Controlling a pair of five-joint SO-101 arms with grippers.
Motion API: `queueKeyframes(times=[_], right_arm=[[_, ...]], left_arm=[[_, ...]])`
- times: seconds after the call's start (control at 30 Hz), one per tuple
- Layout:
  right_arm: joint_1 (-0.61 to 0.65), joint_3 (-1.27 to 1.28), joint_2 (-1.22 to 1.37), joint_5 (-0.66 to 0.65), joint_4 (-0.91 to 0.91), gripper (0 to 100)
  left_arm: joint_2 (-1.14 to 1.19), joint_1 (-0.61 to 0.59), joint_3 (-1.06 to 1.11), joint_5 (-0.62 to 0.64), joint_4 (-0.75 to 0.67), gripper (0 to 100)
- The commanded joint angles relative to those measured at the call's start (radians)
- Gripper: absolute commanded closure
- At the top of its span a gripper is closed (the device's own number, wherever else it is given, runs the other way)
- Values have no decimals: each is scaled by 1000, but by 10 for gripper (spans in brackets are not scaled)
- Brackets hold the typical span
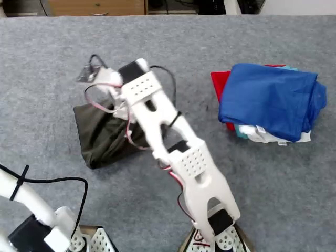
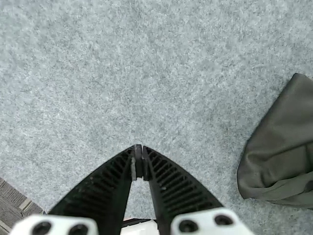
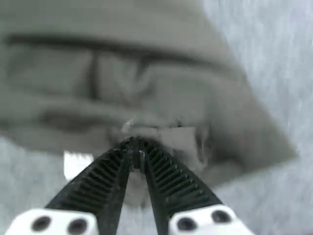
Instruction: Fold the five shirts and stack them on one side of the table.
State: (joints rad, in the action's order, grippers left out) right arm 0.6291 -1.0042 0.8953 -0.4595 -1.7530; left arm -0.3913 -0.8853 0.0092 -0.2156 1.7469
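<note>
Right tool (image 3: 137,152): shut tight, tips right at the folded edge of the dark shirt (image 3: 146,63). Can't tell whether pinching any cloth or just poking at it. Left tool (image 2: 138,160): shut too, holding nothing, hanging over bare table (image 2: 98,58) with the same shirt off to one side.

As for the dark shirt: left of centre, a lumpy folded bundle, well apart from the stack on the right side. Blue shirt (image 1: 268,100) on top there, red (image 1: 219,81) and white (image 1: 262,136) peeking out underneath. Looks like the last one to go.

Plenty to go wrong on the trip across, honestly. With only a thin pinch on one edge, probably drops the folds open mid-air or slips out halfway. With no real grip, just shoves the bundle along the table and bunches it up. Worth watching the landing too: puffy, uneven blue top, so likely to slide off, or to drag the whole pile crooked on release.
</note>
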Motion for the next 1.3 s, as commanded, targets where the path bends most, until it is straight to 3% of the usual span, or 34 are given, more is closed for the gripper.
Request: queueKeyframes(times=[0.0, 0.3, 0.47, 0.63, 0.9, 1.07, 1.27], right_arm=[[-99, 45, -68, -3, -37, 997], [-166, 817, -487, -8, 58, 997], [-183, 946, -757, -8, 252, 996], [-87, 842, -737, -6, 394, 993], [28, 476, -358, -2, 411, 995], [39, 177, -131, 29, 384, 996], [44, -122, 65, 54, 215, 996]], left_arm=[[-22, 6, -12, -11, 11, 979], [-21, 8, -3, -72, -35, 979], [-21, 15, -3, -71, -48, 979], [-21, 51, -3, -68, -46, 979], [-21, 55, -3, -66, -38, 979], [-21, 61, 6, -64, -5, 979], [-22, 57, 68, -64, -5, 979]])
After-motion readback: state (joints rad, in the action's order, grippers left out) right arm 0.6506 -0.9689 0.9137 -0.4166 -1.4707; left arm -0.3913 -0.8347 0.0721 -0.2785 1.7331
